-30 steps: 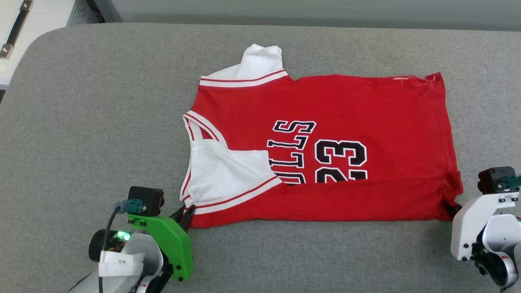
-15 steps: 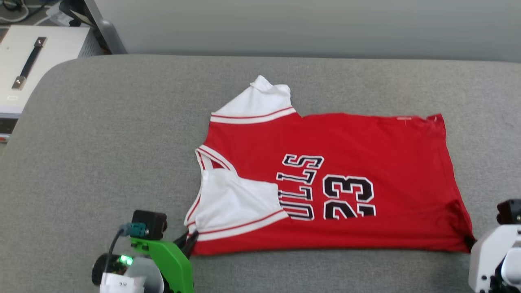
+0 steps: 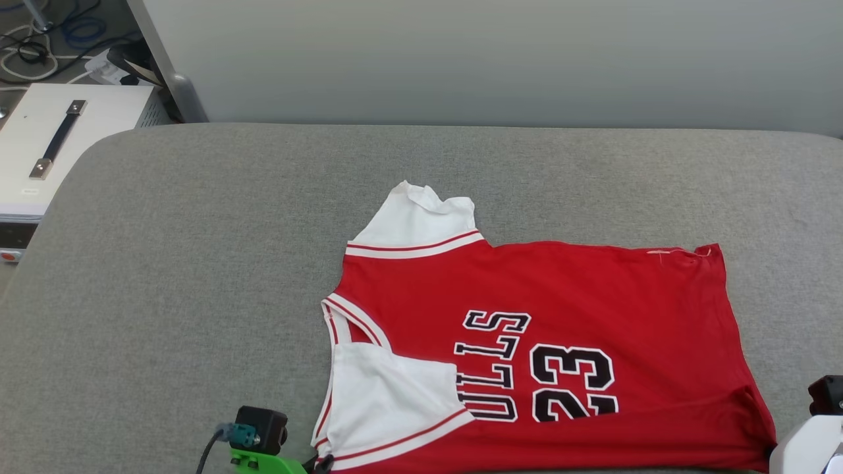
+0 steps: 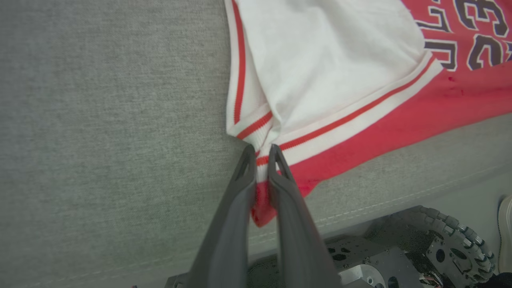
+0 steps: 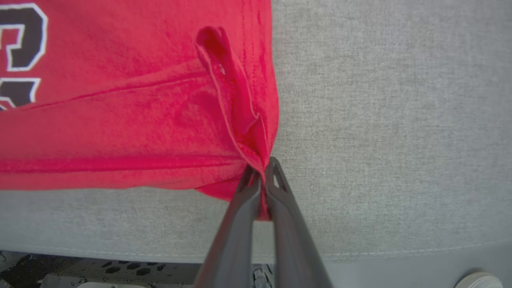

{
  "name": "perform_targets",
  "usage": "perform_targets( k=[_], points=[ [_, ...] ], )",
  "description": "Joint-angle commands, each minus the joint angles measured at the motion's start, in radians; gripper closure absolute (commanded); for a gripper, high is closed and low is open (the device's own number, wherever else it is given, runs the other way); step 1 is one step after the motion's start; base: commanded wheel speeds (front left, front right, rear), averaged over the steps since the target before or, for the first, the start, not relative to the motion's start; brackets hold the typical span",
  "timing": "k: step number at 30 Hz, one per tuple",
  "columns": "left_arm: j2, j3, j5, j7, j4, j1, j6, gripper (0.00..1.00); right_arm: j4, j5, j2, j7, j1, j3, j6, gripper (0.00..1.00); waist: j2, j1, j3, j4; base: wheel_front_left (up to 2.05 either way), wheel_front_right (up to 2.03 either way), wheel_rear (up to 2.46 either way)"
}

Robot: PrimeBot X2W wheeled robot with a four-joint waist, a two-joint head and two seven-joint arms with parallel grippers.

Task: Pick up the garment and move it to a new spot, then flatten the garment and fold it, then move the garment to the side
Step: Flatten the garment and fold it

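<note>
The garment point(image 3: 560, 316), a red jersey with white sleeves and the number 23, lies spread on the grey padded table point(image 3: 197, 263), its near edge folded over. My left gripper point(image 4: 261, 154) is shut on the garment's point(image 4: 332, 60) near corner, beside the striped trim of the near white sleeve. The same gripper point(image 3: 323, 463) shows at the bottom edge of the head view. My right gripper point(image 5: 262, 170) is shut on the bunched red hem corner of the garment point(image 5: 120, 120). Both pinched corners lie close to the table's near edge.
A white case point(image 3: 59, 138) with a dark handle stands off the table's far left corner, with cables point(image 3: 39, 46) on the floor behind it. A pale wall point(image 3: 461, 59) runs behind the table. The robot's base and wheel point(image 4: 440, 240) lie below the near edge.
The head camera has moved, so the whole picture has slid downward. My right gripper has shut on the hem corner. The left gripper has kept its hold on the sleeve corner.
</note>
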Motion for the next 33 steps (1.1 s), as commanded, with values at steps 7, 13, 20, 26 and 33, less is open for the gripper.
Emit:
perform_targets(
  k=[7,13,20,26,33],
  points=[
    [-0.026,-0.009,0.001,-0.006,0.035,-0.006,-0.018,1.00,-0.013,-0.025,-0.002,0.019,0.024,-0.018,-0.002,1.00,0.0000,0.0000,0.011,0.004,0.00,0.00,0.00],
    [-0.038,-0.013,0.014,-0.016,0.068,-0.032,-0.031,1.00,0.020,-0.019,0.011,0.010,0.010,-0.003,-0.002,1.00,0.0000,0.0000,0.030,0.003,0.00,0.00,0.00],
    [-0.050,-0.007,0.035,-0.050,0.094,-0.054,-0.023,0.00,0.048,-0.014,0.020,-0.043,-0.022,0.003,-0.002,0.00,0.0000,0.0000,0.026,0.000,0.00,0.00,0.00],
    [-0.040,0.029,0.059,-0.135,0.063,-0.072,-0.016,0.00,-0.001,0.012,0.022,-0.126,-0.046,-0.001,-0.002,0.00,0.0000,0.0000,-0.007,-0.006,0.00,0.00,0.00],
    [-0.042,0.091,0.091,-0.290,0.011,-0.090,-0.009,0.00,-0.081,0.027,0.010,-0.334,-0.083,0.007,-0.002,0.00,0.0000,0.0000,-0.022,-0.026,0.00,0.00,0.00]
  ],
)
